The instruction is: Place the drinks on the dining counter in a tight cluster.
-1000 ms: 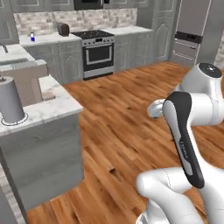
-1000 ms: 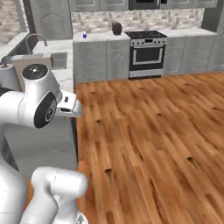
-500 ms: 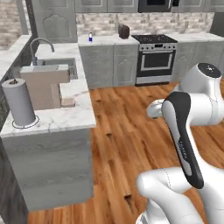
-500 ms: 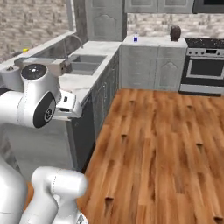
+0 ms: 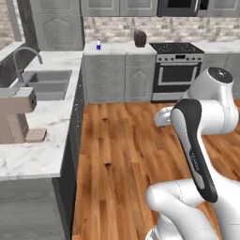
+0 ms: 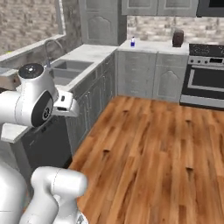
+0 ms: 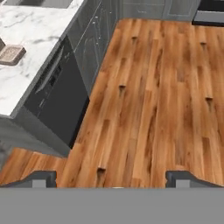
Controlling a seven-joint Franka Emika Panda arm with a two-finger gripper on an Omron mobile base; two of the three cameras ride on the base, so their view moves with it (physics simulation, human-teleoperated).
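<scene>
Pincer [image 7: 112, 177] wide apart, empty, tips high over wooden floor [image 7: 148, 100]. At 10 o'clock in hand view, marble worktop [image 7: 30, 39] with dark dishwasher front [image 7: 54, 103] below. Sink [image 5: 44, 82] at 10 o'clock in left base view. Task drinks and dining counter not visible. Small blue bottle [image 5: 98, 45] far at 12 o'clock, beside stove [image 5: 176, 70].
</scene>
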